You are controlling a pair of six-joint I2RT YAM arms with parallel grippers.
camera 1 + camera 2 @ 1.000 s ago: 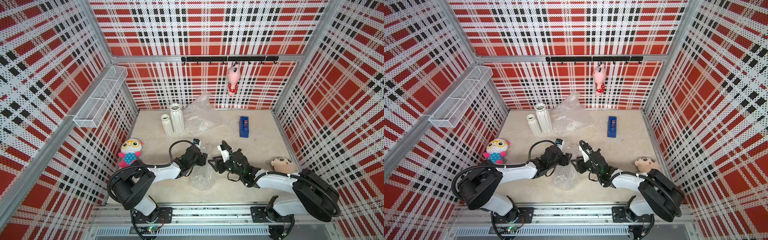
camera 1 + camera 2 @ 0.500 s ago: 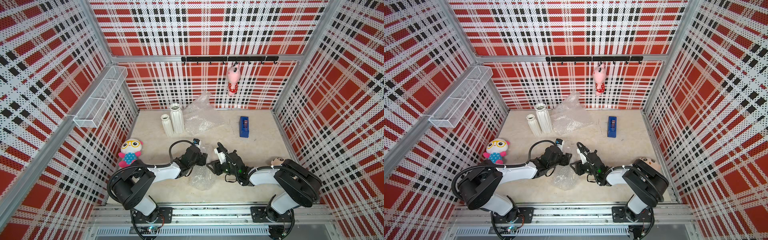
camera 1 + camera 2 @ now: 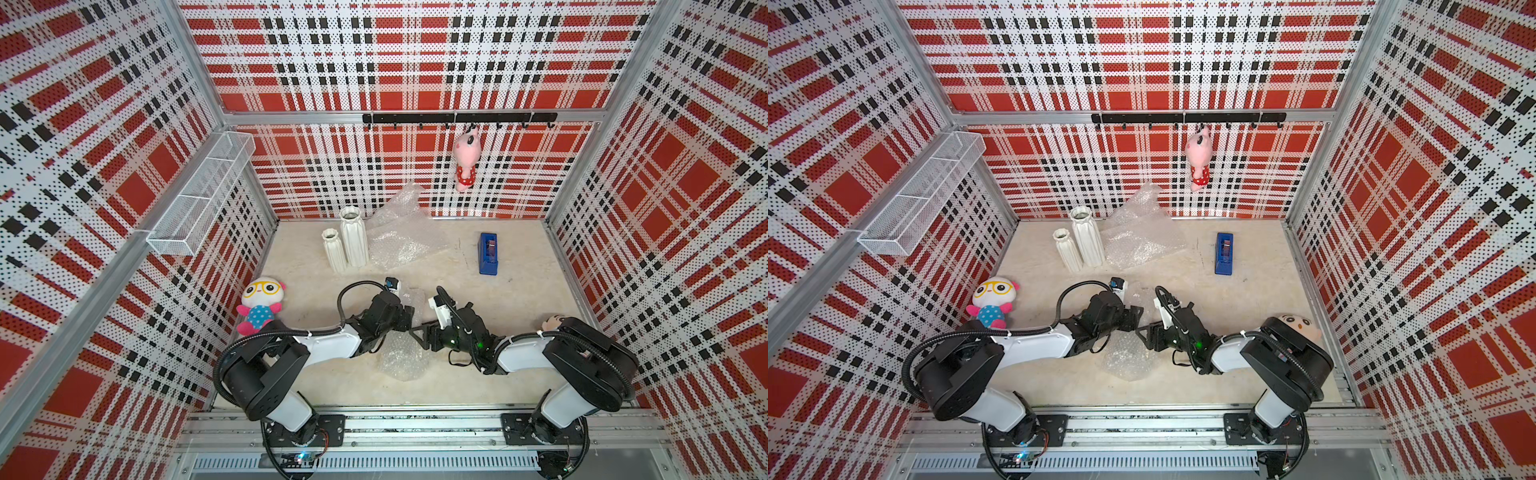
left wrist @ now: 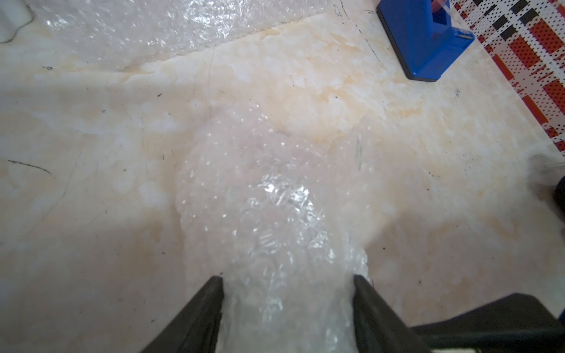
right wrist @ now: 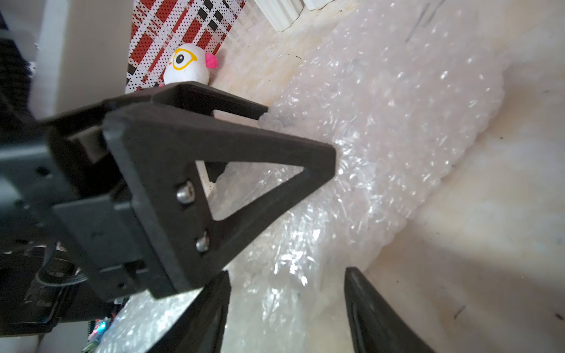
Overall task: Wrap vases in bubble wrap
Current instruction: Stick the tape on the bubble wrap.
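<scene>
A roll of bubble wrap (image 3: 405,353) lies on the floor between my arms; what is inside it does not show. My left gripper (image 4: 287,279) is shut on one end of the roll (image 4: 269,214), both fingers pressing its sides. My right gripper (image 5: 287,275) is open astride the roll (image 5: 382,122), close to the left gripper's fingers (image 5: 220,146). In both top views the grippers (image 3: 409,316) (image 3: 417,332) nearly meet over the roll. A short white ribbed vase (image 3: 334,249) and a taller one (image 3: 353,237) stand upright at the back left. A loose bubble wrap sheet (image 3: 399,237) lies beside them.
A blue tape dispenser (image 3: 488,253) stands at the back right. One plush toy (image 3: 259,303) sits by the left wall and another (image 3: 555,322) behind the right arm. A pink toy (image 3: 465,164) hangs from the rear hook rail. A wire basket (image 3: 199,199) is fixed to the left wall.
The right gripper's jaws have spread wider around the roll, and the right arm has shifted its elbow. The left gripper and the roll have stayed in place.
</scene>
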